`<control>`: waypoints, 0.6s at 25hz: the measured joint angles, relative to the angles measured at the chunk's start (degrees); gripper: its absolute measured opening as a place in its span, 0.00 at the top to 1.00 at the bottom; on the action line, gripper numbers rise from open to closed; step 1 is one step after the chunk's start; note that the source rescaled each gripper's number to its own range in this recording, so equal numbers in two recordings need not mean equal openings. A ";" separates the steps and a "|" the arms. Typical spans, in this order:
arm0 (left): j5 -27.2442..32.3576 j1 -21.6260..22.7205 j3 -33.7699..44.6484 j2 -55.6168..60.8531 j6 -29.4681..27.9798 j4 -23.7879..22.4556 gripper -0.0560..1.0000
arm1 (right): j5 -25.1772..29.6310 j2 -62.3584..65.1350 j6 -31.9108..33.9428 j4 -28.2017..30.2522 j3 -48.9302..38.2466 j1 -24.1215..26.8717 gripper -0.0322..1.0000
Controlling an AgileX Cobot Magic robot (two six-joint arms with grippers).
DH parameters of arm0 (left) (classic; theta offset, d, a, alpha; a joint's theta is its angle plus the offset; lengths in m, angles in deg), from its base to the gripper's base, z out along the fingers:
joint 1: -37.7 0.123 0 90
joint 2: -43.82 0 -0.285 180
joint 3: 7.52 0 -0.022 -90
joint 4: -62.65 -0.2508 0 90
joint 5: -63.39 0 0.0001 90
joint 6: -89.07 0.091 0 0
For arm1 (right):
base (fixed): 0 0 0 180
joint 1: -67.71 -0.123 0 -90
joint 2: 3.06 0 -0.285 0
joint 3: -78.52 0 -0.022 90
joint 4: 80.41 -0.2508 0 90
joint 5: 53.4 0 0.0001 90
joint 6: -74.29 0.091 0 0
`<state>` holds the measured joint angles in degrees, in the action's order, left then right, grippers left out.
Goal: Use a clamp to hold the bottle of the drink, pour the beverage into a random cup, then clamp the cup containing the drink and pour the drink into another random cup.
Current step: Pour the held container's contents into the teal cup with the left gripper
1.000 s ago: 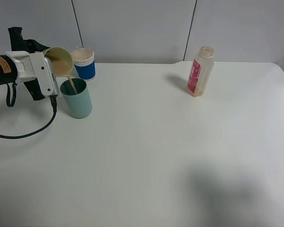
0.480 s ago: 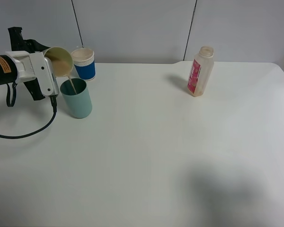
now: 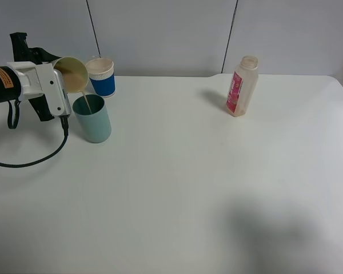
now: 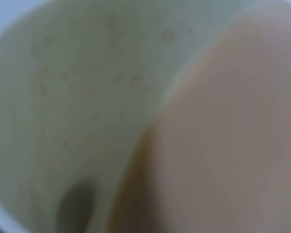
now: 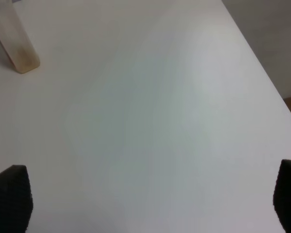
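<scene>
My left gripper (image 3: 60, 83) is shut on the pale yellow-green cup (image 3: 72, 73) at the table's far left. It holds the cup tipped on its side over the teal tumbler (image 3: 92, 119). A thin stream of the beverage (image 3: 87, 103) falls from the cup's rim into the tumbler. The left wrist view is filled by the cup's inner wall (image 4: 77, 87) and the peach-tan beverage (image 4: 223, 136). The bottle (image 3: 242, 85) stands upright at the back right, uncapped, and its base (image 5: 15, 46) shows in the right wrist view. My right gripper (image 5: 148, 199) is open over bare table, well away from the bottle.
A blue cup with a white rim (image 3: 101, 76) stands just behind the teal tumbler. A black cable (image 3: 28, 162) loops on the table under the left arm. The table's right edge (image 5: 262, 73) runs close to my right gripper.
The cup stays tipped and the stream keeps running into the teal tumbler. Neither arm has visibly moved.
</scene>
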<state>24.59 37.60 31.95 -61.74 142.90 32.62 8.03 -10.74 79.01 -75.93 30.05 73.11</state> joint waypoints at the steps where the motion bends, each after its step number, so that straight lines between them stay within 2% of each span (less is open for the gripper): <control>1: 0.00 0.00 0.00 0.00 0.05 0.00 0.94 | 0.00 0.00 0.00 0.00 0.00 0.00 0.00; 15: 0.00 0.00 0.00 0.00 2.57 0.00 0.94 | 0.00 0.00 0.00 0.00 0.00 0.00 0.00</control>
<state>24.59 37.60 31.95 -61.74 145.47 32.62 8.03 -10.74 79.01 -75.93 30.05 73.11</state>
